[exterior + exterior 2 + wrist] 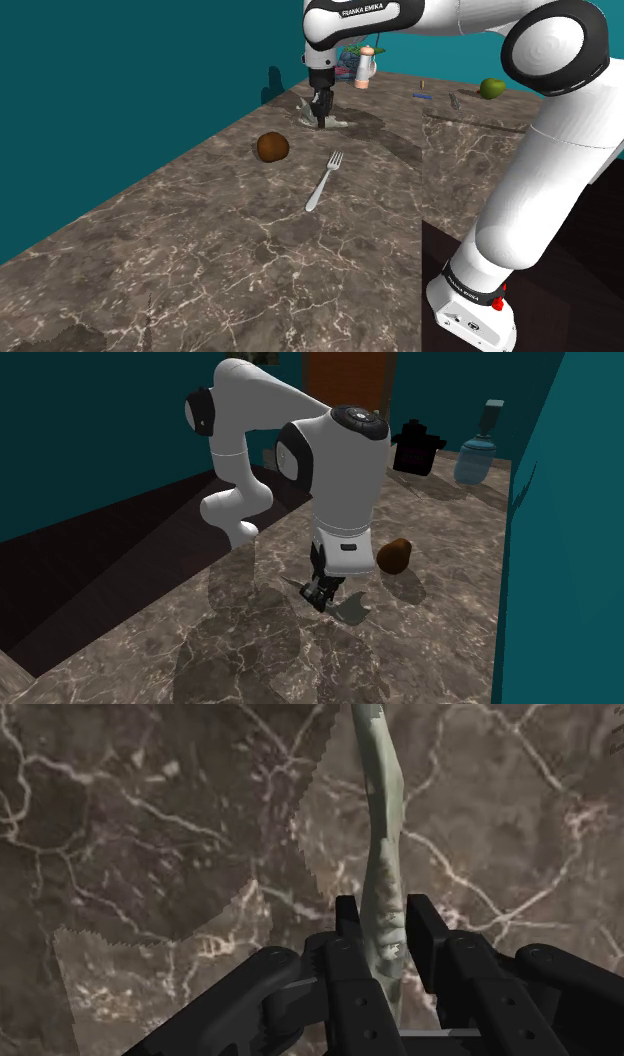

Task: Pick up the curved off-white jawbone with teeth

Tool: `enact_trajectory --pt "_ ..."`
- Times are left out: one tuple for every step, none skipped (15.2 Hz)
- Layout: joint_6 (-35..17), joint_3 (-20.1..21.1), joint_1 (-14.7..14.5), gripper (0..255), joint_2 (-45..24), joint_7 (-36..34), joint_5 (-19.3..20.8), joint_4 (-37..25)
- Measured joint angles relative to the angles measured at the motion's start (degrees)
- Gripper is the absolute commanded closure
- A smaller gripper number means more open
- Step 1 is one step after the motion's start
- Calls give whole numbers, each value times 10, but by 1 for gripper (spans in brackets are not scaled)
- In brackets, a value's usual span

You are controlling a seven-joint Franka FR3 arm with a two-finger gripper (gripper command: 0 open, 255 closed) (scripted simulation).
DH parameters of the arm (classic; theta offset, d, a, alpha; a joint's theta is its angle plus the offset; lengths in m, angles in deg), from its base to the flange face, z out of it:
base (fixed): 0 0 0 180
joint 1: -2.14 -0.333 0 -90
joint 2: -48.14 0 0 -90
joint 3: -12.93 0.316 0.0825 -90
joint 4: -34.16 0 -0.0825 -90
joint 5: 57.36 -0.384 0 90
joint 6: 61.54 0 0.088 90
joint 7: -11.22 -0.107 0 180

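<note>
The pale, curved jawbone (378,794) lies on the dark marble counter (200,240), with its toothed part running between my fingers. My black gripper (385,922) points straight down and is shut on it, one finger pressing each side of the bone. In the shoulder view the gripper (321,120) stands at the counter's far side, with a bit of the jawbone (338,123) showing at its tip. In the second exterior view the gripper (322,598) is low over the counter and the jawbone (352,610) sticks out beside it.
A brown round lump (272,147) and a silver fork (324,180) lie nearer than the gripper. Behind it stand a small bottle (366,68) and, farther along, a green apple (491,88). A black pot (415,449) and a water jug (477,452) sit at the counter's end. A teal wall (120,90) borders the counter.
</note>
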State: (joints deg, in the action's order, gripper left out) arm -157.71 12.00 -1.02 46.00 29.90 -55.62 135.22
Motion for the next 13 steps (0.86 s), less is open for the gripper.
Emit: enact_trajectory --pt "8 0 0 255 2 0 0 -6" --pt "15 0 0 255 2 0 0 -14" --pt "22 0 0 255 1 0 0 -21" --pt "29 0 0 255 -1 1 0 -31" --pt "37 0 0 255 -1 1 0 -38" --pt "46 0 0 255 -2 2 0 -48" --pt "54 0 0 255 -3 2 0 -58" --pt "63 0 0 255 -3 2 0 -66" --pt "70 1 -1 255 -5 1 0 -76" --pt "79 0 -1 255 -7 1 0 -86" --pt "86 0 0 255 -6 2 0 -92" --pt "93 1 -1 255 -9 2 0 -102" --pt "97 1 -1 255 -10 2 0 -107"
